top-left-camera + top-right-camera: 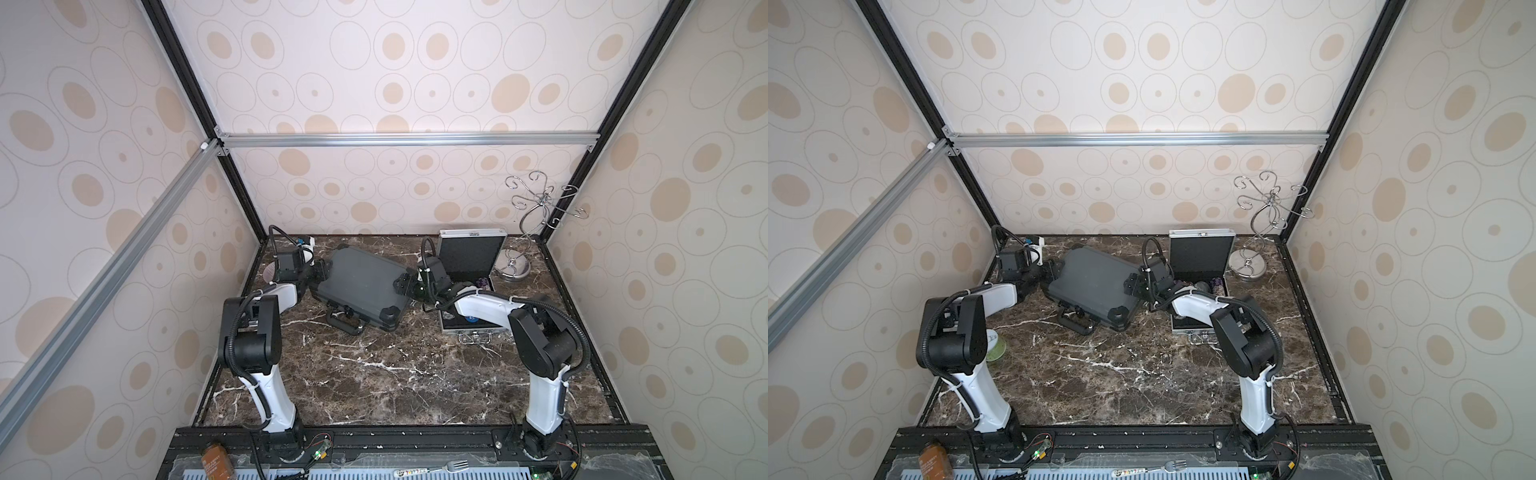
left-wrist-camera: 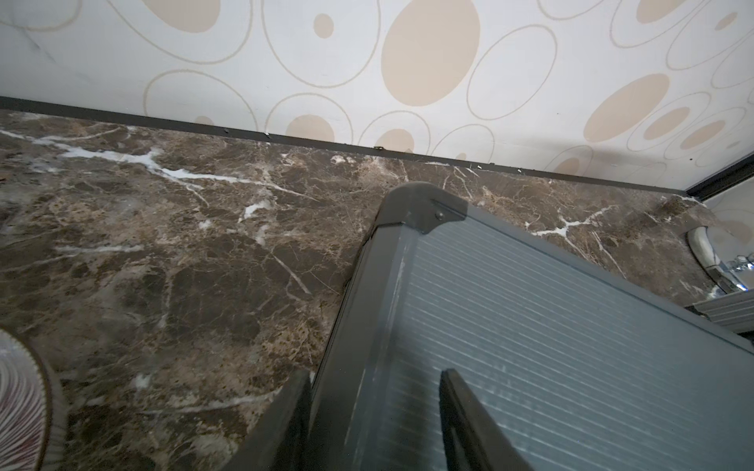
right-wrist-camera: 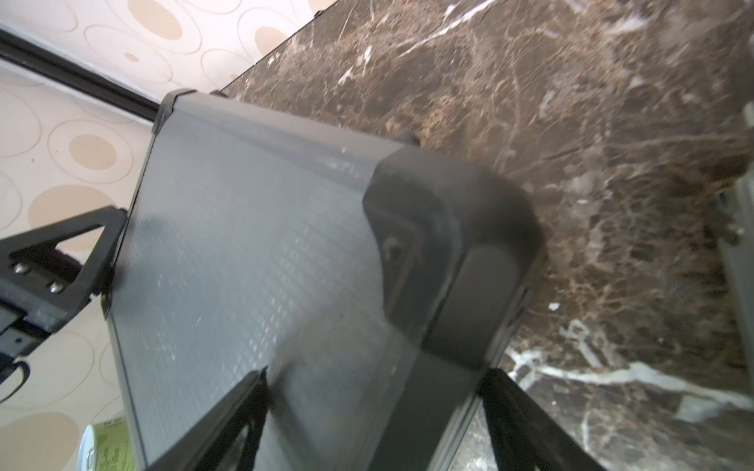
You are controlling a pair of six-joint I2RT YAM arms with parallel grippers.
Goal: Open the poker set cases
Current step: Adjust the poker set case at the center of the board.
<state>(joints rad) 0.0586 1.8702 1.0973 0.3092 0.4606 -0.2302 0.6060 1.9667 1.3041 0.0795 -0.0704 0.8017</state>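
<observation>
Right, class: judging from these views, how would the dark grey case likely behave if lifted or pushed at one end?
Probably stiff: the dark grey case has a framed rim and hard black corner caps. Likely heavy for one grip: the left gripper and right gripper flank its ends. Its ribbed lid looks smooth, so a pinch may slip.

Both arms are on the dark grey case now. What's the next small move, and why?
The left gripper and right gripper straddle opposite edges of the dark grey case, jaws apart; it looks shut, while the silver case stands open. I'd probably clamp both first, before any lift.
</observation>
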